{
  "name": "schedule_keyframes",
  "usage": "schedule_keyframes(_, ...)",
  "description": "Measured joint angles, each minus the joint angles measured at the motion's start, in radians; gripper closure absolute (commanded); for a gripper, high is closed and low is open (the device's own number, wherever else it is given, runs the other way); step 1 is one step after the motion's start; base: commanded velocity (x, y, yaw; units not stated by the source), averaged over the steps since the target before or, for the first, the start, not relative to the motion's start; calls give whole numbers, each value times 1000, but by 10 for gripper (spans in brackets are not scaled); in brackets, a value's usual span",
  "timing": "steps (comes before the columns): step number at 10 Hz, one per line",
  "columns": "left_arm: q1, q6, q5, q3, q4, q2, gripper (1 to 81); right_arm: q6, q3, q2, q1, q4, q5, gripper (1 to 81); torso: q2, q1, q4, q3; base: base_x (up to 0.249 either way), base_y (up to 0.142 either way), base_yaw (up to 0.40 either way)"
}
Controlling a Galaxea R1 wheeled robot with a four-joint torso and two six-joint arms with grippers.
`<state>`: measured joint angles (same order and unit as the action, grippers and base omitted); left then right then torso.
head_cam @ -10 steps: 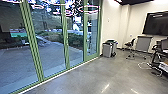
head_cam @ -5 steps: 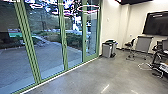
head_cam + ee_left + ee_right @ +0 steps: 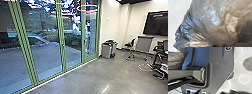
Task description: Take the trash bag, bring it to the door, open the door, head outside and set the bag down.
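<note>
Close in front of the left wrist camera, a trash bag of thin, smoky grey-brown plastic bulges broadly, its skin crumpled into sharp creases with bluish-white glints, above a pale floor. It lies right near the left pincer, though whether the two touch cannot be told, nor whether the left pincer or the right pincer is spread, pressed together or pinching anything. Beyond the polished grey floor in the head view stand tall, green-framed glass panels, with a grey bin near their far end.
</note>
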<state>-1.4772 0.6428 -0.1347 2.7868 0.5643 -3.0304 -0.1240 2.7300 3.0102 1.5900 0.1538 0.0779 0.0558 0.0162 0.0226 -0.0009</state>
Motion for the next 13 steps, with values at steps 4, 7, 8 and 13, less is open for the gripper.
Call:
schedule_keyframes(4, 0, 0, 0, 0, 0, 0, 811, 0, 0, 0, 0, 0, 0, 10, 0, 0, 0, 0, 144, -78, 0)
schedule_keyframes(7, 0, 0, 0, 0, 0, -1, 811, 0, 1, -1, 0, 0, 0, 10, 0, 0, 0, 0, 144, -22, 0)
schedule_keyframes(8, 0, 0, 0, 0, 0, -1, 811, 0, 2, -3, 0, 0, 0, 10, 0, 0, 0, 0, 144, 0, 0)
schedule_keyframes(13, 0, 0, 0, 0, 0, 0, 811, 0, 2, -1, 0, 0, 0, 10, 0, 0, 0, 0, 144, 0, 0)
